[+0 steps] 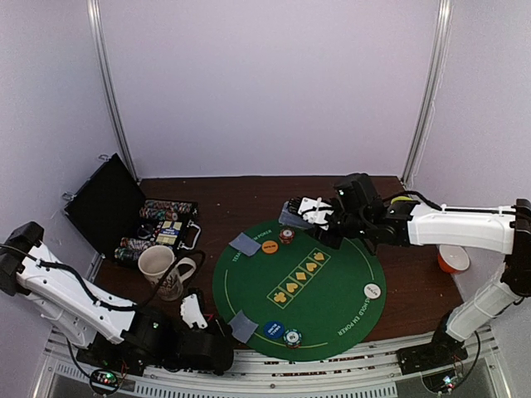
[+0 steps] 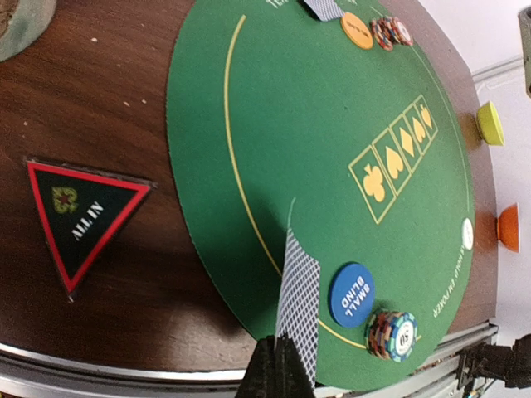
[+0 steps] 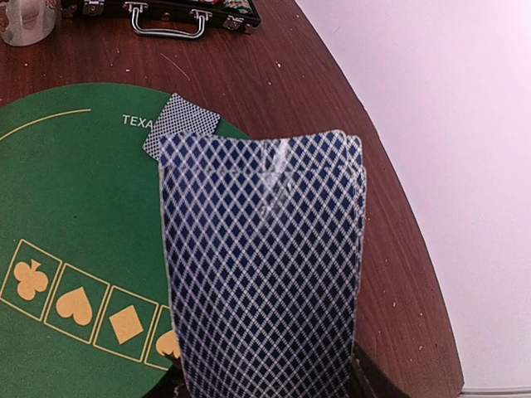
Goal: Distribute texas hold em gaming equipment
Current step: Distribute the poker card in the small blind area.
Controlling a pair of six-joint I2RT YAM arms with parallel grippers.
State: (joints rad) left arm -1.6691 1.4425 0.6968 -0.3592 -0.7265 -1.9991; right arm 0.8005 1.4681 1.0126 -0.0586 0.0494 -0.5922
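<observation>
Within right claw (image 1: 309, 212), cards (image 3: 261, 274); long axis straight outward

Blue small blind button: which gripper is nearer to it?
Left. The left gripper, pinching a card, sits close by the blue button at the near edge of the mat; the right gripper holds a card stack across it, by the far edge.
</observation>
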